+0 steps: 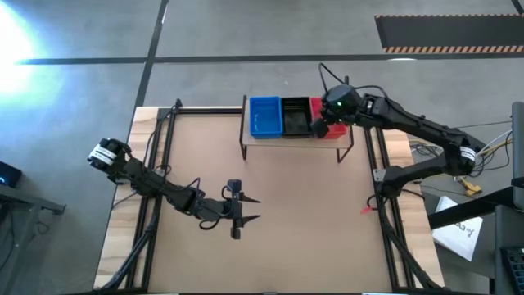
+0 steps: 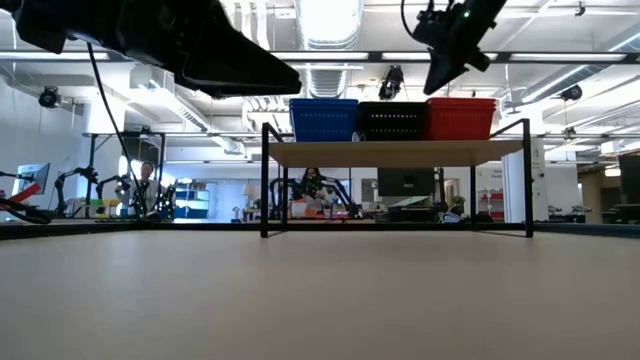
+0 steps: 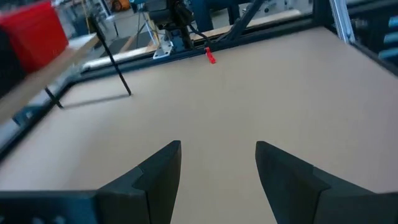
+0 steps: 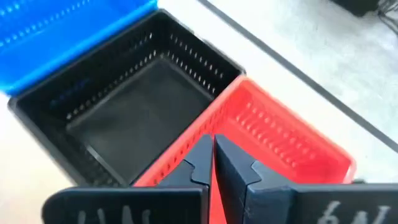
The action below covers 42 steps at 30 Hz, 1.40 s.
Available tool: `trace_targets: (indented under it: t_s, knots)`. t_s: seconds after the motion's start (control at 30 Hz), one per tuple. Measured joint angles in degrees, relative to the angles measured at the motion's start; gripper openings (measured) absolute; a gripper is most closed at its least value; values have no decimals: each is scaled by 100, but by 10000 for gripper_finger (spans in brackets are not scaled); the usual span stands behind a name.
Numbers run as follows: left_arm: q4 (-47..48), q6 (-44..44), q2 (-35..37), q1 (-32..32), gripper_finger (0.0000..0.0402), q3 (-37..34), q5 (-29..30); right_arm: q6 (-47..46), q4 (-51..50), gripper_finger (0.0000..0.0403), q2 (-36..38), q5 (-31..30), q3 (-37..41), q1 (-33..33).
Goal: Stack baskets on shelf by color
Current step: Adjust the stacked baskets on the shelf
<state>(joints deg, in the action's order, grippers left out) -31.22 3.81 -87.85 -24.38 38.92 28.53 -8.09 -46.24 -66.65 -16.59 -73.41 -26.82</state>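
Shelf (image 1: 296,141): carrying three basket stacks in a row, blue baskets (image 1: 265,115), black baskets (image 1: 295,116), red baskets (image 1: 334,129).

Right gripper (image 4: 212,163): hovering above the red stack, fingers pressed together and holding nothing; red mesh lying directly beneath the jaws, black stack just beside them.

Left gripper (image 1: 250,209): waiting over bare tabletop (image 1: 311,221), fingers partly open and empty; shelf well ahead of its jaws.
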Motion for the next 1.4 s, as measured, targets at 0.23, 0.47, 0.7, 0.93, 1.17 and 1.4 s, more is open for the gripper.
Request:
trace_targets:
  t_s: [0.23, 0.47, 0.7, 0.93, 1.17, 1.4]
  knots:
    - [1534, -1104, 733, 4, 183, 575, 694, -137, -729, 9, 151, -150, 52, 108]
    - [4425, -1403, 1767, 519, 116, 1557, 1399, -219, -1108, 9, 297, -807, 68, 106]
    - [4705, -1031, 2179, 2233, 35, 1542, 1401, -610, -1349, 9, 783, -1491, 76, -59]
    - [4034, -498, 1784, 3777, 3, 1515, 305, -885, -1873, 9, 936, -1467, 425, -491]
    - [2996, -13, 1049, 4366, 3, 1532, 42, -853, -1726, 9, 947, -1214, 956, -630]
    - [2281, 440, 473, 4422, 3, 1694, 24, -705, -1335, 9, 953, -688, 1258, -620]
